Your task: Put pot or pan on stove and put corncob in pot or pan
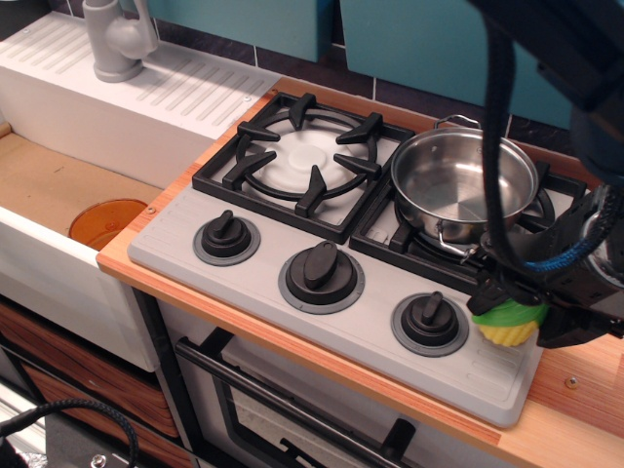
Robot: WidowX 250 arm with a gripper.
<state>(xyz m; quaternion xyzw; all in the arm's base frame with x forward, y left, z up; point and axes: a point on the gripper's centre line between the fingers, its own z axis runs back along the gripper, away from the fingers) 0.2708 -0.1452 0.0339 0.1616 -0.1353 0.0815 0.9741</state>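
A steel pot (458, 185) stands empty on the right burner of the stove (322, 253), its handles at front and back. The corncob (507, 323), yellow with a green husk end, lies at the stove's front right corner just right of the right-hand knob (429, 320). My gripper (531, 310) is low over the corncob with its black fingers either side of it; the arm body hides how tightly they close. The corncob still rests on the stove surface.
The left burner grate (297, 161) is bare. Three knobs line the stove front. A sink (58, 190) with an orange plate (105, 222) lies to the left, a grey faucet (117, 39) behind it. Wooden counter (585, 380) borders the right.
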